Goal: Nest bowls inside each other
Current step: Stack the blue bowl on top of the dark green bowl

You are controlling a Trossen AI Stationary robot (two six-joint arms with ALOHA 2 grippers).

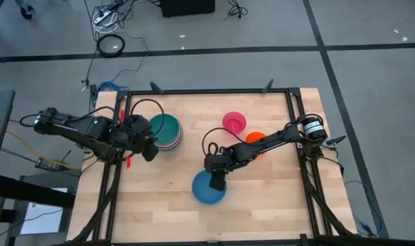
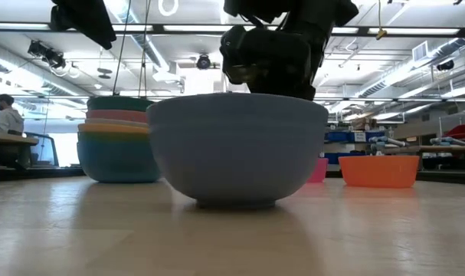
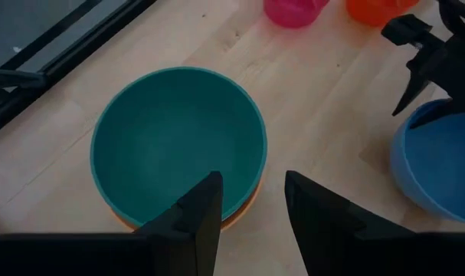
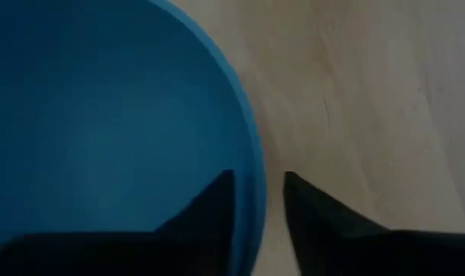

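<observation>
A blue bowl (image 1: 208, 188) (image 4: 102, 130) stands upright on the wooden table near its front middle. My right gripper (image 4: 259, 180) comes down over the bowl's far rim, open, with one finger inside the bowl and one outside. A stack of nested bowls with a teal one (image 1: 166, 130) (image 3: 178, 142) on top stands at the back left. My left gripper (image 3: 253, 188) hovers open above the near edge of that stack, holding nothing. A magenta bowl (image 1: 234, 122) and an orange bowl (image 1: 255, 138) stand separately toward the back right. My right gripper straddles the blue bowl's rim (image 4: 255, 165) from above, slanting down, one finger inside and one outside. A strip of table shows between the outer finger (image 4: 309, 207) and the rim. Whether the inner finger touches the wall I cannot tell. The bowl rests on the table.
A black frame (image 1: 207, 91) runs along the table's back and sides. The right arm reaches over the orange bowl. Bare wood lies at the front left and front right. In the low view a person (image 2: 6, 115) sits far behind the table.
</observation>
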